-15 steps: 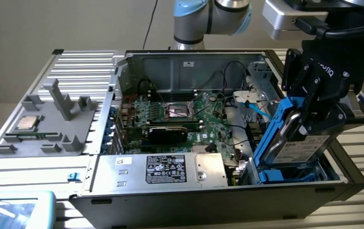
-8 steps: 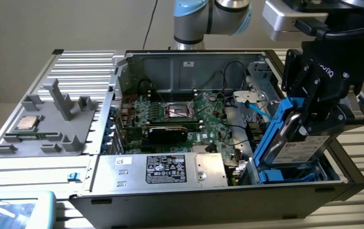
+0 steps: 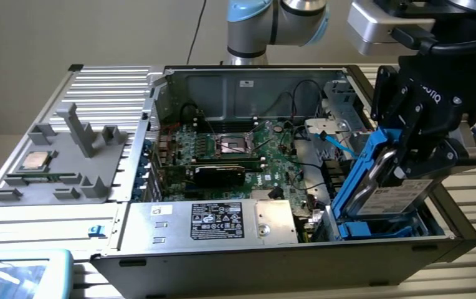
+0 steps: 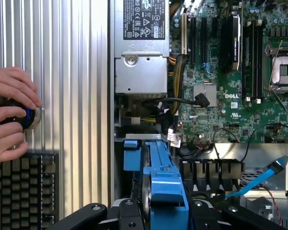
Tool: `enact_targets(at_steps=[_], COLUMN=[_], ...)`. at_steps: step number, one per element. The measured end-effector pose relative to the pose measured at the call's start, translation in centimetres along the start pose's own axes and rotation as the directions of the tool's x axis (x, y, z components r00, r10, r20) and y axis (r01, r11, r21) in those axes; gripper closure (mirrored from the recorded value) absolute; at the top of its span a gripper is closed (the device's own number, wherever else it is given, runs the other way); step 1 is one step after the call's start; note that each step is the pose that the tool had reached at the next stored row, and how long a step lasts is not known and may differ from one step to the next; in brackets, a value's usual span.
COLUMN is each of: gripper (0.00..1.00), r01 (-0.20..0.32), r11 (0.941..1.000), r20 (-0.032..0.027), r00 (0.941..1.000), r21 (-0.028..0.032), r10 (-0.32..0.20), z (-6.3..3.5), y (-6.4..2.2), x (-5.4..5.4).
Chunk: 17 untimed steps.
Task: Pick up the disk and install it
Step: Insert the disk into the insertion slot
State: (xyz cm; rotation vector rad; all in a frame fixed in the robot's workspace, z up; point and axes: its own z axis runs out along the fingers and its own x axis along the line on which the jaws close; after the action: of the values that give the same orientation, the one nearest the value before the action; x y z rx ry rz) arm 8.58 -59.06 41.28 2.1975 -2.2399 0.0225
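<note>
The disk [image 3: 390,194], a silver-grey drive with a white label in a bright blue carrier, stands on edge and tilted at the exterior view's right. My gripper [image 3: 406,167] is shut on its upper part, with the black fingers [image 3: 421,149] clamping both faces. The disk's lower end reaches down into the blue drive bay [image 3: 379,228] in the near right corner of the open computer case [image 3: 221,261]. In the wrist view the blue carrier of the disk [image 4: 159,175] runs between my gripper [image 4: 161,213] and the bay, edge-on.
The motherboard [image 3: 247,156], a silver power supply box [image 3: 221,221] and a blue cable [image 3: 337,146] lie inside the case, close to the bay. A grey fixture with a CPU chip [image 3: 37,161] sits at the left. A person's hands [image 4: 9,115] hold a knob beside a keyboard [image 4: 24,191].
</note>
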Motion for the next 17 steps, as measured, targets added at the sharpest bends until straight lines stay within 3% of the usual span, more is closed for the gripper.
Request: enact_targets(at_steps=[17], gripper=[0.63], r01=[0.000], r11=[1.0000], r20=[0.0090], r00=[1.0000], r21=[-0.0012], r10=[0.000], z=[0.58], y=[0.00], x=[0.01])
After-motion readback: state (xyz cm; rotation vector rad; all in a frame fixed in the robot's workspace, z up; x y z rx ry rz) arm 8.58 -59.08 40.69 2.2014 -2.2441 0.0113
